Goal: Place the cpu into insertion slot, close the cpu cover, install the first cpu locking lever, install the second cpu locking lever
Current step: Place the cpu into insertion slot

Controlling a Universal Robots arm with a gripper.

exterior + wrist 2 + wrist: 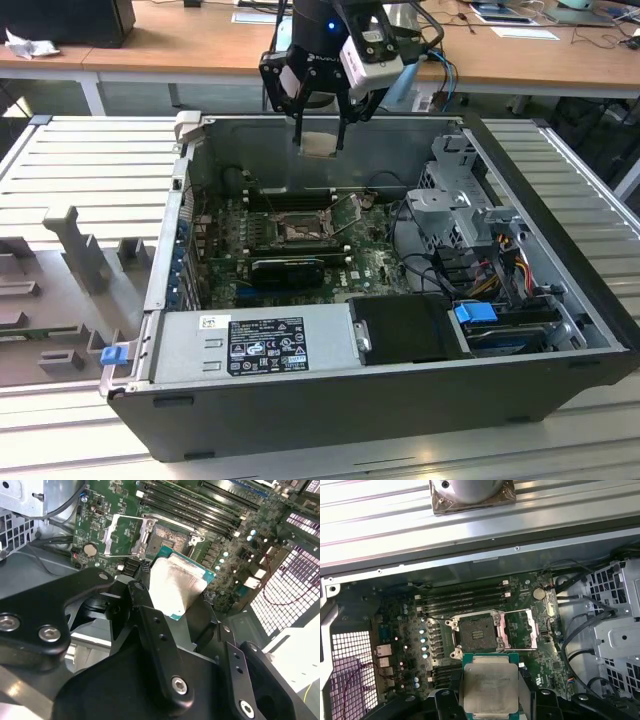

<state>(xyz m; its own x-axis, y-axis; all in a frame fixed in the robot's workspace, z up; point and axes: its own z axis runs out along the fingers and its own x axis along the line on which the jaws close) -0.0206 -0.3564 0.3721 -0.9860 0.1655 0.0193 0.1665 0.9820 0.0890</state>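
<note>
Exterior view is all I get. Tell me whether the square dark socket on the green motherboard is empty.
Observer: In the first wrist view the square dark socket is empty; nothing is seated in it.
Operator: Report what lies beside it.
Observer: The thin grey metal cover plate lies flipped open next to the socket, not over it.
Operator: Check the grip.
Observer: In the second wrist view the end effector is shut on the small square chip with a silver-grey metal top; the top is in plain sight, with a green border along its edge.
</note>
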